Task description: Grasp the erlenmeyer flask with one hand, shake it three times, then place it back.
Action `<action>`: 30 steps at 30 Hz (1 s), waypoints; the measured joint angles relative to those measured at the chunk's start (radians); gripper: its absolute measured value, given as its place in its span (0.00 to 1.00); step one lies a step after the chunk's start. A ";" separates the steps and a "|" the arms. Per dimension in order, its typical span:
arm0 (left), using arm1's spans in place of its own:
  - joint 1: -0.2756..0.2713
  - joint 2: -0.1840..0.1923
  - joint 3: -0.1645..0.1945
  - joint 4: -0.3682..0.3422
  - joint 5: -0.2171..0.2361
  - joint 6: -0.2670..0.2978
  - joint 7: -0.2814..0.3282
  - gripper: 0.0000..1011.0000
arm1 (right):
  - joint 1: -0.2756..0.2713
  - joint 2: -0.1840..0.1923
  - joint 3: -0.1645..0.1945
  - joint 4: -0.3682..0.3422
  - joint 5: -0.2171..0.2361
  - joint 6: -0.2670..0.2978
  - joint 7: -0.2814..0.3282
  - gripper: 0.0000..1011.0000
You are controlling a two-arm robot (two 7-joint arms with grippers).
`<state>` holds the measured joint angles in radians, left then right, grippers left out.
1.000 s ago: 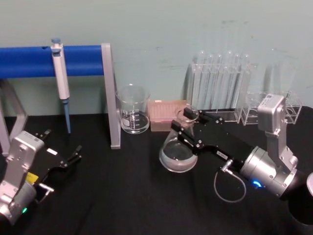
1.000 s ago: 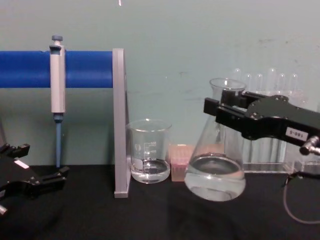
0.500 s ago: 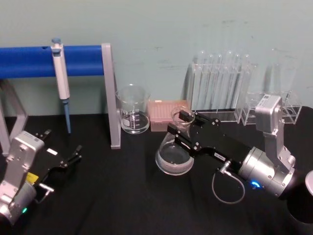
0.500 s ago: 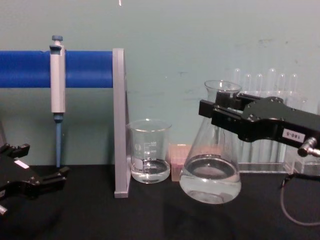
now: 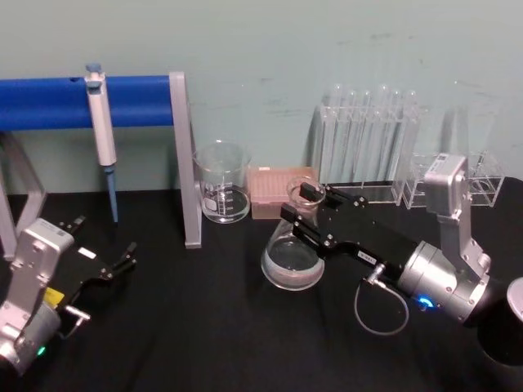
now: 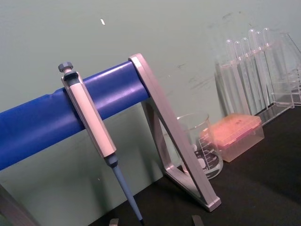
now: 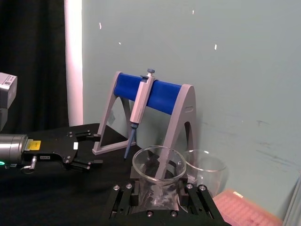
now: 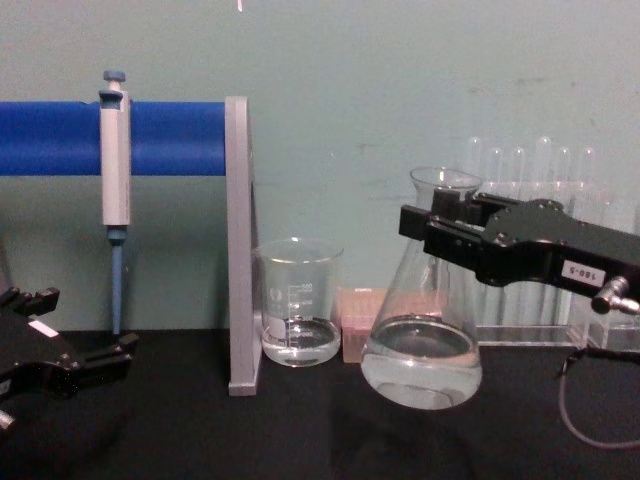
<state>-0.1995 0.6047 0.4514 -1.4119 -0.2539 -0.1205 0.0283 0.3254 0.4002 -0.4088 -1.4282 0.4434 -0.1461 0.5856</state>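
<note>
Squarely in right end effector: erlenmeyer flask neck (base tilted).

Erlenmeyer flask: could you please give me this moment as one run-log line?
right gripper: shut on erlenmeyer flask neck | flask: near upright, lifted or resting unclear | left gripper: open, parked at left

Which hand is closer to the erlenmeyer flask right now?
Right. The right hand is clamped on the neck of the erlenmeyer flask. The left hand sits open far to the flask's left, in front of the pipette stand.
</note>
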 joint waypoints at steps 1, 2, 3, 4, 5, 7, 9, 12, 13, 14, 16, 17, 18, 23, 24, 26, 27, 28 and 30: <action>0.000 0.000 0.000 0.000 0.000 0.000 0.000 0.99 | 0.005 0.000 -0.002 0.007 0.002 0.000 0.002 0.45; 0.000 0.000 0.000 0.000 0.000 0.000 0.000 0.99 | 0.008 -0.001 -0.003 0.012 0.003 0.000 0.003 0.45; 0.000 0.000 0.000 0.000 0.000 0.000 0.000 0.99 | 0.010 -0.001 -0.004 0.016 0.004 0.000 0.005 0.45; 0.000 0.000 0.000 0.000 0.000 0.000 0.000 0.99 | 0.016 -0.002 -0.005 0.025 0.007 -0.001 0.007 0.45; 0.000 0.000 0.000 0.000 0.000 0.000 0.000 0.99 | 0.019 -0.003 -0.006 0.030 0.008 -0.002 0.009 0.45; 0.000 0.000 0.000 0.000 0.000 0.000 0.000 0.99 | 0.025 -0.004 -0.008 0.039 0.009 -0.003 0.011 0.45; 0.000 0.000 0.000 0.000 0.000 0.000 0.000 0.99 | 0.034 -0.006 -0.012 0.053 0.012 -0.007 0.019 0.45; 0.000 0.000 0.000 0.000 0.000 0.000 0.000 0.99 | 0.048 -0.010 -0.017 0.078 0.017 -0.013 0.031 0.45; 0.000 0.000 0.000 0.000 0.000 0.000 0.000 0.99 | 0.050 -0.011 -0.018 0.082 0.018 -0.014 0.034 0.45; 0.000 0.000 0.000 0.000 0.000 0.000 0.000 0.99 | 0.057 -0.012 -0.020 0.093 0.021 -0.016 0.040 0.45; 0.000 0.000 0.000 0.000 0.000 0.000 0.000 0.99 | 0.064 -0.014 -0.023 0.106 0.024 -0.018 0.046 0.45; 0.000 0.000 0.000 0.000 0.000 0.000 0.000 0.99 | 0.070 -0.017 -0.027 0.119 0.025 -0.020 0.052 0.45; 0.000 0.000 0.000 0.000 0.000 0.000 0.000 0.99 | 0.074 -0.018 -0.028 0.125 0.026 -0.022 0.055 0.45; 0.000 0.000 0.000 0.000 0.000 0.000 0.000 0.99 | 0.097 -0.026 -0.040 0.168 0.027 -0.035 0.074 0.45; 0.000 0.000 0.000 0.000 0.000 0.000 0.000 0.99 | 0.101 -0.027 -0.041 0.174 0.026 -0.037 0.076 0.45; 0.000 0.000 0.000 0.000 0.000 0.000 0.000 0.99 | 0.110 -0.031 -0.047 0.196 0.022 -0.045 0.081 0.45; 0.000 0.000 0.000 0.000 0.000 0.000 0.000 0.99 | 0.117 -0.034 -0.051 0.208 0.019 -0.050 0.084 0.45; 0.000 0.000 0.000 0.000 0.000 0.000 0.000 0.99 | 0.120 -0.035 -0.053 0.215 0.017 -0.052 0.086 0.45; 0.000 0.000 0.000 0.000 0.000 0.000 0.000 0.99 | 0.125 -0.038 -0.056 0.228 0.012 -0.055 0.087 0.45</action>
<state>-0.1995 0.6047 0.4514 -1.4120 -0.2539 -0.1205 0.0283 0.4509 0.3619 -0.4650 -1.2006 0.4557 -0.2016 0.6728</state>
